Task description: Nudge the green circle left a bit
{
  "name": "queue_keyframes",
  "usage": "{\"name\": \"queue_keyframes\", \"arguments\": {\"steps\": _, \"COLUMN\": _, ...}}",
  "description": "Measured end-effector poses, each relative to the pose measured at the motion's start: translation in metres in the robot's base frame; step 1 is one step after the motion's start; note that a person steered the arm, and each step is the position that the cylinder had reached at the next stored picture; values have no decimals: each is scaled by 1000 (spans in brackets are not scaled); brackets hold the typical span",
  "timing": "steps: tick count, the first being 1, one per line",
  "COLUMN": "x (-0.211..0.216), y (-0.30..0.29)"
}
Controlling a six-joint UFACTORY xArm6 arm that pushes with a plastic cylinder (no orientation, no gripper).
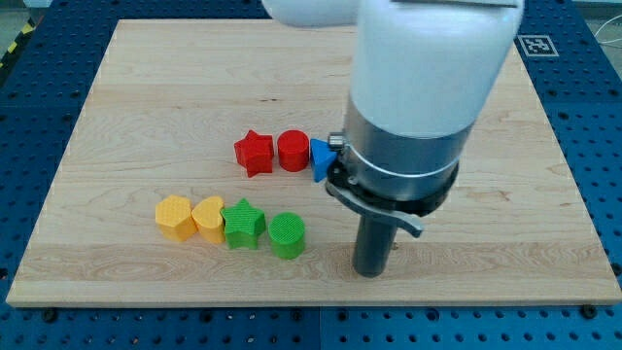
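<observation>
The green circle (287,235) stands on the wooden board (146,117) at the view's lower middle, last in a row with a green star (244,225), a yellow heart (208,218) and a yellow hexagon (175,216) to its left. The green star touches or nearly touches the circle. My tip (369,272) rests on the board to the circle's right, a block's width or so away from it, at about the same height in the view.
A red star (255,153), a red circle (293,151) and a blue block (322,158), partly hidden by the arm, sit in a row above. The arm's white and grey body (418,107) hides the board's upper right. The board's bottom edge is close below the tip.
</observation>
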State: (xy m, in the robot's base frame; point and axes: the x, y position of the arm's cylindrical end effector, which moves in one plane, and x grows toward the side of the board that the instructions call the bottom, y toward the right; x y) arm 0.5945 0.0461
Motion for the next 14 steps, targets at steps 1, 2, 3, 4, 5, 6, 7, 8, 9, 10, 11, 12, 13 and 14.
{"name": "queue_keyframes", "arguments": {"steps": 1, "x": 0, "y": -10}}
{"name": "queue_keyframes", "arguments": {"steps": 2, "x": 0, "y": -19}}
{"name": "queue_keyframes", "arguments": {"steps": 3, "x": 0, "y": -26}}
{"name": "queue_keyframes", "arguments": {"steps": 4, "x": 0, "y": -30}}
{"name": "queue_keyframes", "arguments": {"steps": 5, "x": 0, "y": -35}}
{"name": "queue_keyframes", "arguments": {"steps": 6, "x": 0, "y": -41}}
{"name": "queue_keyframes", "arguments": {"steps": 7, "x": 0, "y": -48}}
{"name": "queue_keyframes", "arguments": {"steps": 8, "x": -8, "y": -49}}
{"name": "queue_keyframes", "arguments": {"steps": 9, "x": -11, "y": -49}}
{"name": "queue_keyframes", "arguments": {"steps": 10, "x": -11, "y": -49}}
{"name": "queue_keyframes", "arguments": {"steps": 11, "x": -10, "y": -51}}
{"name": "queue_keyframes", "arguments": {"steps": 12, "x": -18, "y": -54}}
{"name": "queue_keyframes", "arguments": {"steps": 13, "x": -18, "y": -55}}
{"name": "queue_keyframes", "arguments": {"steps": 14, "x": -22, "y": -55}}
